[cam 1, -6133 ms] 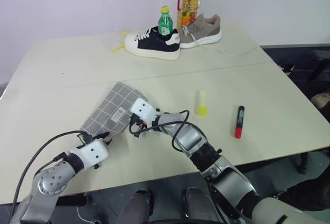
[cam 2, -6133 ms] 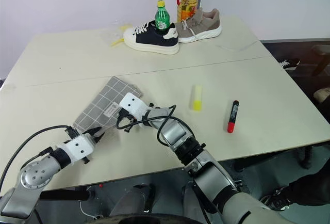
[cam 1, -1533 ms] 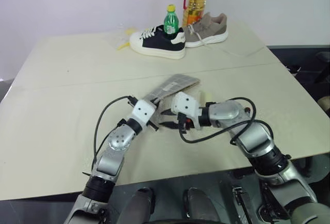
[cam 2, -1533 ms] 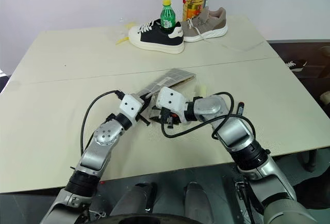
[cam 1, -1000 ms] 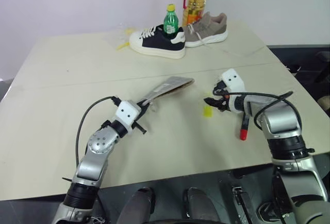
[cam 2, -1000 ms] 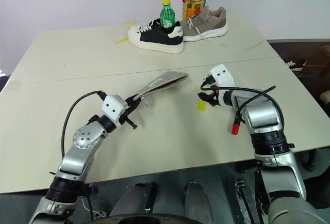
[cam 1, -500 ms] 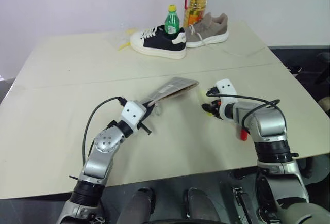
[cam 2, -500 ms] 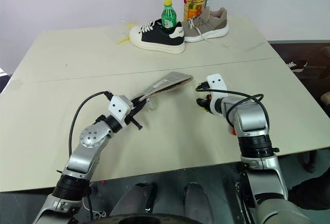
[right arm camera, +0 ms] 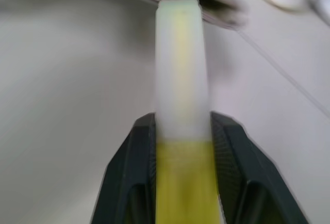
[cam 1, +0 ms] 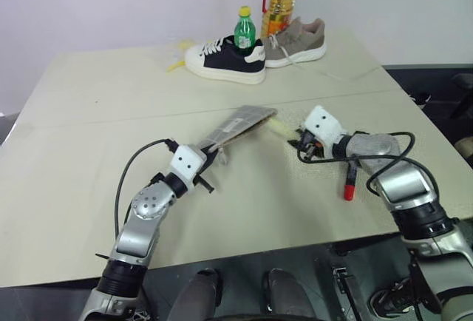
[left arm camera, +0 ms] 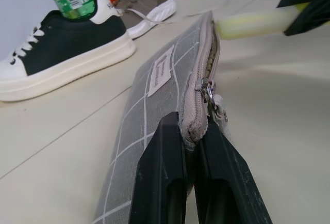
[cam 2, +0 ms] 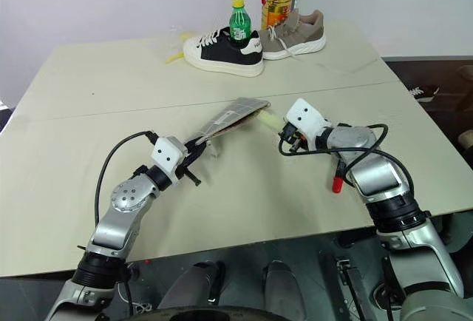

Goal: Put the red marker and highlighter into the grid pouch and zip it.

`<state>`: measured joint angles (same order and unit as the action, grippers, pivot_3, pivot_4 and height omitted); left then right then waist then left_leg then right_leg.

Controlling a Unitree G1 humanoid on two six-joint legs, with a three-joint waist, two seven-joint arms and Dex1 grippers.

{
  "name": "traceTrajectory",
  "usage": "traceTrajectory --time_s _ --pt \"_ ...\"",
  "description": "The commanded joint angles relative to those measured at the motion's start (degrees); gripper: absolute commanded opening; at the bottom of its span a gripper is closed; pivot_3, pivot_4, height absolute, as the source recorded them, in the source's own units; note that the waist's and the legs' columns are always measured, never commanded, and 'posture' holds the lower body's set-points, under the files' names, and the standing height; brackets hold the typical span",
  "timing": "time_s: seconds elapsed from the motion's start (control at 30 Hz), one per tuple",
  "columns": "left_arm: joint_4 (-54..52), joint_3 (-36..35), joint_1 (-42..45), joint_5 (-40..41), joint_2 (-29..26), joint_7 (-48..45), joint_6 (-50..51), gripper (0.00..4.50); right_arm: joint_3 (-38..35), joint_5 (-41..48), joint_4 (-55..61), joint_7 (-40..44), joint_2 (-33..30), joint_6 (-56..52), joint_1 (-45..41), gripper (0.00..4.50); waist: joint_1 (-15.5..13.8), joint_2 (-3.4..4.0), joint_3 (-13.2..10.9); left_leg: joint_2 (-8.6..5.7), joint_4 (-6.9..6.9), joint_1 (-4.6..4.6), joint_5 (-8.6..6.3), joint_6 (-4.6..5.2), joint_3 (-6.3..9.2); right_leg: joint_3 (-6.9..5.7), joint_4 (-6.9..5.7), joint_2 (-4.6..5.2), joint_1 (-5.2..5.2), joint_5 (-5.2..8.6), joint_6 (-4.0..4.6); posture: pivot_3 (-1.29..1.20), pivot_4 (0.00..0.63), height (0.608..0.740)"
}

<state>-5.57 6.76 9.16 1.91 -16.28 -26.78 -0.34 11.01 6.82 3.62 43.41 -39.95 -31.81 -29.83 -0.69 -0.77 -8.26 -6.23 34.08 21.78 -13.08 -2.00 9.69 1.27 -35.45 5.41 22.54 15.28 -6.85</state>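
The grid pouch (cam 1: 235,126) is pinched by its near corner in the left gripper (left arm camera: 192,146), jaws clamped, lifted off the table (cam 1: 89,151). At three o'clock, the highlighter (cam 2: 270,120) is clamped in the right gripper (cam 2: 284,137), aimed at the opening. The red marker (cam 1: 348,180) lies under the right wrist.

The grid pouch (cam 1: 238,123), grey with thin white lines and a small white label, is pinched at its zipper end between the left gripper (cam 1: 209,155) fingers and juts forward, lifted off the table. The highlighter (right arm camera: 180,74), pale body out front, is clamped in the right gripper (cam 2: 285,140), its tip just beside the pouch's far end. The red marker (cam 1: 348,180) lies flat under the right wrist
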Motion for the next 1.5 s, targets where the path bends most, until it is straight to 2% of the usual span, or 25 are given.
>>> traceTrajectory --time_s 0.03,0.73,1.23,1.5 --pt "-1.9 -1.3 0.2 0.5 -0.2 0.7 -0.7 0.00 -2.5 2.9 4.3 3.0 -0.1 1.1 0.7 0.88 0.0 0.00 0.0 -0.01 0.01 0.00 0.00 0.00 0.00 0.00 0.00 0.01 0.00 0.00 0.00 0.00 0.150 0.740" --pt "-4.3 -0.8 -1.1 2.0 0.1 -1.8 -1.3 0.00 -1.1 1.9 3.5 2.4 2.3 0.0 -0.1 0.88 -0.1 0.00 0.0 -0.01 0.03 0.02 0.00 0.00 0.01 0.01 0.00 0.04 0.01 -0.01 0.00 0.00 0.150 0.740" --pt "-7.2 2.1 -1.4 2.6 -4.1 -8.9 -0.1 0.00 7.3 -10.5 4.2 10.5 -3.5 14.6 -5.9 0.88 0.0 0.00 0.0 -0.01 0.02 0.02 -0.01 0.00 -0.01 0.01 0.01 0.04 0.02 0.00 0.00 0.00 0.150 0.740" --pt "-7.8 1.9 -1.9 2.8 -4.2 -9.6 0.5 0.00 6.4 -11.0 3.5 12.4 -2.0 15.1 -7.4 0.88 0.0 0.00 0.0 -0.01 0.02 0.02 0.00 0.00 0.01 0.01 0.01 0.05 0.02 -0.01 0.01 0.00 0.150 0.740"
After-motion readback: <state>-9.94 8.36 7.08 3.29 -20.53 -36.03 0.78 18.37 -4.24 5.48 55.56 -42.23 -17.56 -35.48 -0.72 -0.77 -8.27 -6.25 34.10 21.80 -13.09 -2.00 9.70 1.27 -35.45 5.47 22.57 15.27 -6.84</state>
